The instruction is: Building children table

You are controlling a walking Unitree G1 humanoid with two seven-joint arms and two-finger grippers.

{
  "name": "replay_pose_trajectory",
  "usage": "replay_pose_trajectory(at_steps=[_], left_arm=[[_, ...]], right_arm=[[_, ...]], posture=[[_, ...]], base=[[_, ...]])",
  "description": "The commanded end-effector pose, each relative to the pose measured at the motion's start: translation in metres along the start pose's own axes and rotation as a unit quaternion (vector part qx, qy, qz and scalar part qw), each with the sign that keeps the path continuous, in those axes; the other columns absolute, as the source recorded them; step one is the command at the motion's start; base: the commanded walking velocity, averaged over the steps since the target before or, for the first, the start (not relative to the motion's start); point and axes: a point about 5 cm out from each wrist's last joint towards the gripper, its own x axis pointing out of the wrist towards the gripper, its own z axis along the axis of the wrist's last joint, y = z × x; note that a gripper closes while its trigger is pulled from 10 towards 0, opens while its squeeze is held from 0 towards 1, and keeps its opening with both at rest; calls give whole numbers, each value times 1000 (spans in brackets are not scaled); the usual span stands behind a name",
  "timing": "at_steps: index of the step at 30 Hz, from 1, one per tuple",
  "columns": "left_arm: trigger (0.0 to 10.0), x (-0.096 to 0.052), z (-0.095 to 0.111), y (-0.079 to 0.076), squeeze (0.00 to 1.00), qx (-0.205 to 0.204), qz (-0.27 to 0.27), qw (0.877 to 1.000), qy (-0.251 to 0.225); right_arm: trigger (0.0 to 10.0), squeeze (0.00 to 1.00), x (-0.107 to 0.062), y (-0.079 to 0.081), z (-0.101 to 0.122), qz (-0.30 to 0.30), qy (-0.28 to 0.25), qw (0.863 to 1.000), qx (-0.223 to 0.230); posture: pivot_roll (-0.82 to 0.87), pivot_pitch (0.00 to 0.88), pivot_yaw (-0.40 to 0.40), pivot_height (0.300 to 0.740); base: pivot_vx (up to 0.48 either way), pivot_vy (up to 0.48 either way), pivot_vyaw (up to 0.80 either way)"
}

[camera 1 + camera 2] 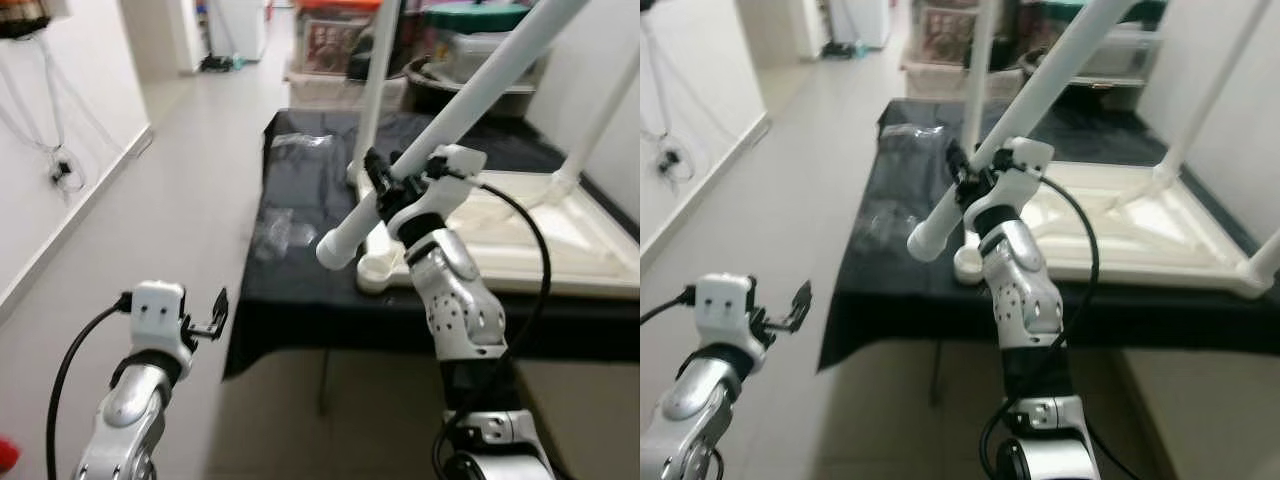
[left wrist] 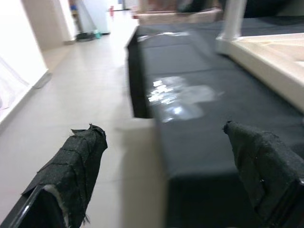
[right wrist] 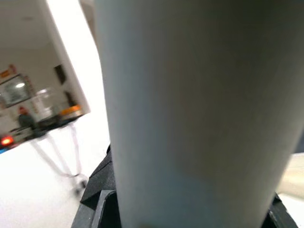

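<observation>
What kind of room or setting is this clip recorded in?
Probably a home hallway or spare room used as a work area: a long tiled floor runs beside a white wall, storage bins are stacked at the far end, and an upturned white children's table lies on a black-draped surface.

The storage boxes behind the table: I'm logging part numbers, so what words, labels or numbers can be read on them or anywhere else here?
None can be read.
Storage boxes: a reddish printed label, too blurred to read.
White table leg, in the right gripper: no print visible.
Upturned tabletop: no print visible.
</observation>
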Motion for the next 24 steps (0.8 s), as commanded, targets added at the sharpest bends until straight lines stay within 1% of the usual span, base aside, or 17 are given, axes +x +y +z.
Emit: replay_pose_trajectory(at_steps=[1, 2, 5, 8, 9, 12, 20, 23, 24], left_arm=[[10000, -1, -4, 2, 0, 1, 7, 1000, 12], [10000, -1, -4, 2, 0, 1, 7, 1000, 12], [10000, 1, -3, 6, 0, -9, 21, 1000, 11], [10000, 1, -2, 6, 0, -9, 22, 1000, 11], [10000, 1, -2, 7, 0, -9, 23, 1000, 10], [10000, 1, -2, 6, 0, -6, 22, 1000, 10], [10000, -2, -1, -4, 0, -31, 14, 999, 5], [10000, -3, -1, -7, 0, -27, 9, 1000, 6], [10000, -3, -1, -9, 0, -29, 6, 1000, 6]], right_arm=[[10000, 0, 3, 4, 4, 6, -14, 1000, 1], [10000, 0, 3, 4, 4, 6, -14, 1000, 1], [10000, 0, 4, 5, 4, 8, -15, 1000, 2], [10000, 0, 4, 5, 4, 9, -15, 1000, 3], [10000, 0, 4, 6, 3, 21, -9, 1000, 7], [10000, 0, 4, 7, 3, 26, -7, 1000, 9], [10000, 0, 7, 5, 0, 47, 5, 999, 0], [10000, 0, 7, 5, 0, 47, 6, 999, 2], [10000, 0, 8, 5, -2, 52, 11, 999, -5]], posture=[[103, 33, -46, 740], [103, 33, -46, 740], [102, 30, -45, 740], [102, 30, -45, 740], [101, 30, -44, 740], [102, 30, -45, 740], [99, 35, -48, 740], [97, 40, -51, 740], [96, 49, -51, 740]], base=[[0, -461, 0], [0, -461, 0], [0, 0, 0], [0, 0, 0], [0, 0, 0], [0, 0, 0], [0, 0, 0], [0, 0, 0], [0, 0, 0]])
